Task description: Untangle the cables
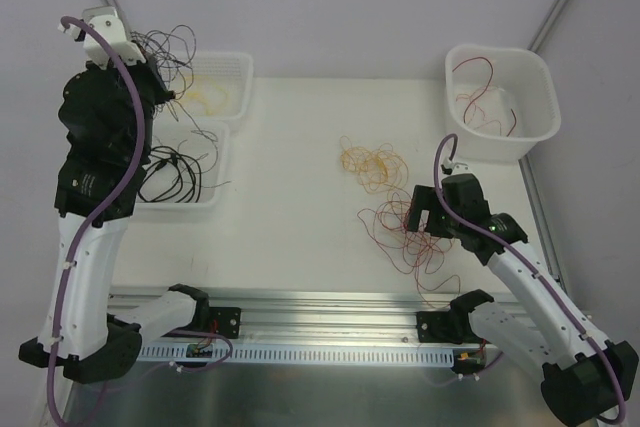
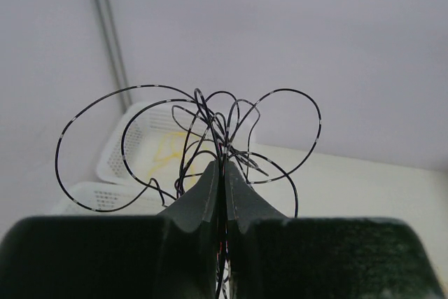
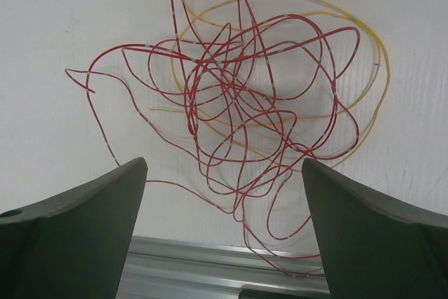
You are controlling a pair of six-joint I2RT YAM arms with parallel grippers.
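Left gripper [image 2: 222, 167]: pinched tight on black cables [image 2: 210, 113], high over far-left baskets [image 1: 247, 82].
Right gripper [image 3: 224, 164]: jaws wide, hovering above red cables [image 3: 231, 96], near right.
Risk one: yellow cable [image 3: 379, 54] threaded through red; careless pinch likely drags both.
Risk two: springy black loops could snag a basket rim.

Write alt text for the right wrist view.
The open right claw hangs above a knot of red cables on the white table, with yellow-orange cables looping through and around the knot. A metal rail runs along the bottom edge.
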